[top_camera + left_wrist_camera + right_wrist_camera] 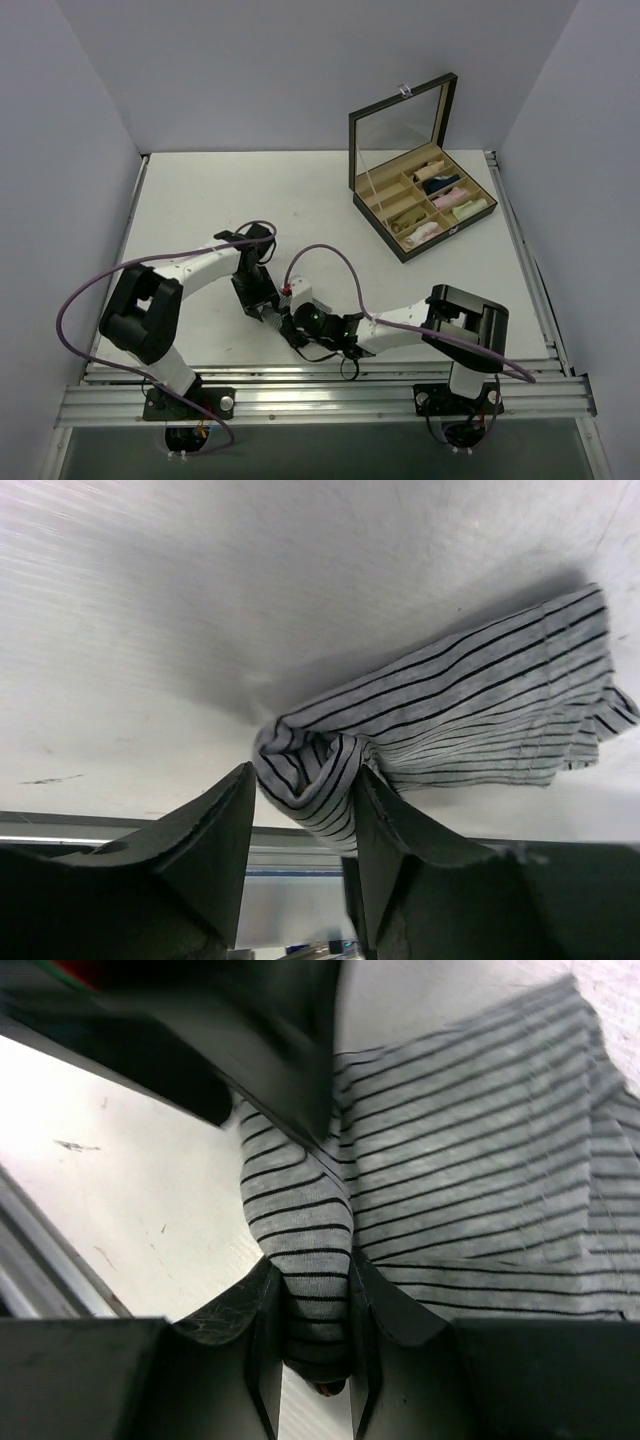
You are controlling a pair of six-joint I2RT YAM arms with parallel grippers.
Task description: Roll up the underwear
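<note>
The underwear (470,715) is lying on the white counter (200,200) close to its near edge, right between the two grippers, which are meeting in front of the arm bases. From above, the arms are covering nearly all of it. It is grey with dark pinstripes, spreading flat on one side and bunching into a raised fold on the other.

The left gripper (303,800) is standing with its fingers (215,850) spread, straddling that bunched fold. The cloth is sitting loosely in the gap and leaving a little space on one side, so nothing is being squeezed there.

The right gripper (315,1350) is pinching a narrow ridge of the striped cloth, with both fingers (375,1330) pressing tight against it (a speck of reddish edge is peeking out at the very bottom of the ridge). In the right wrist view, a dark blurred part of the left gripper is hanging just above the same fold.

Well apart, at the far right of the counter, a black box (372,205) is sitting with its clear lid standing open, and small rolled garments (445,195) are filling some of its compartments.
</note>
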